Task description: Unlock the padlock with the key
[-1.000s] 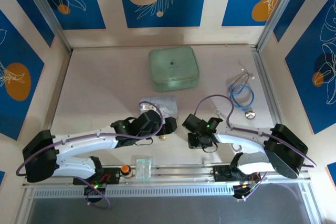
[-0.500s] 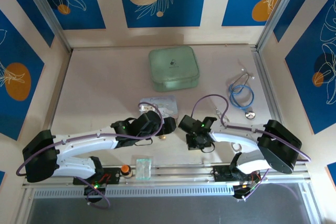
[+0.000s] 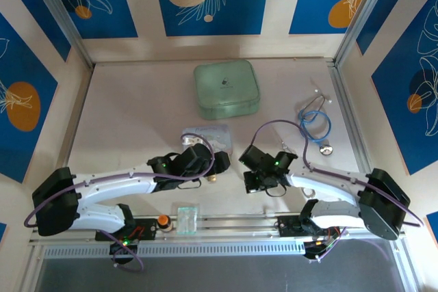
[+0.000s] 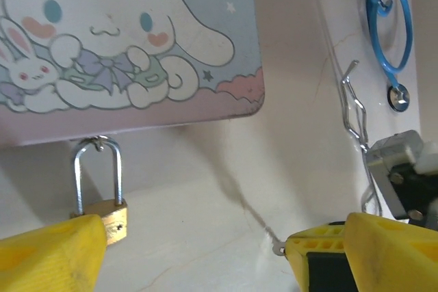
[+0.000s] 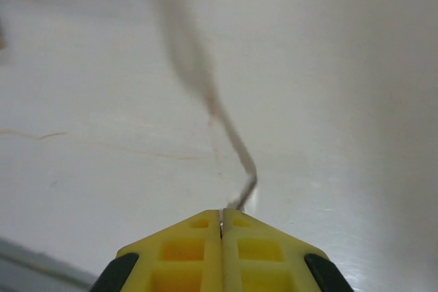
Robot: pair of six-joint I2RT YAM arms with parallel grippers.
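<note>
Left gripper (image 4: 193, 245) gapes wide by padlock (image 4: 111, 215) hooked on tin (image 4: 171, 111), likely to brace it; right gripper (image 3: 257, 181) clamps thin key (image 5: 221, 219) for insertion

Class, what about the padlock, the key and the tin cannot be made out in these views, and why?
- Left wrist view: the padlock has its lower body hidden behind a finger of the open left gripper, so no keyhole shows.
- Right wrist view: the key is a blurred sliver in the shut right gripper; its teeth are unreadable.
- Same view as the padlock: the tin is cut off by the frame's edges.
</note>
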